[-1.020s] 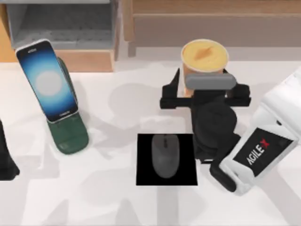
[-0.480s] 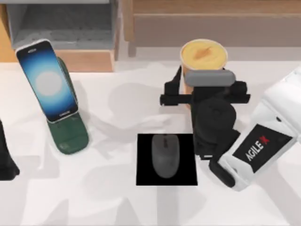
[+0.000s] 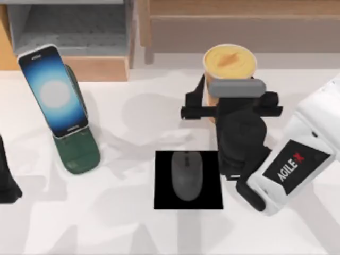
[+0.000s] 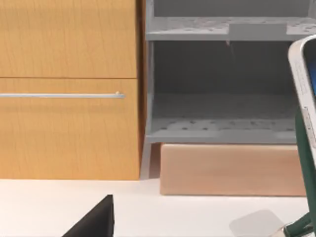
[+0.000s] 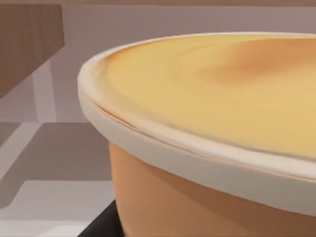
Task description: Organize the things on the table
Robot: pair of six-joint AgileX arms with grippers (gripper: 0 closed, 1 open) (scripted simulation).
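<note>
right hand [image 3: 230,109] | reaches across table to cup [image 3: 230,62] | closed around it

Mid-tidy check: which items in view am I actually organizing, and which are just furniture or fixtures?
Job items:
- orange paper cup, right hand around it
- grey mouse on the black mat
- smartphone leaning on the green stand

Just there:
- black mat
- green stand
- shelf unit at the back
- left arm, parked at the table's left edge
</note>
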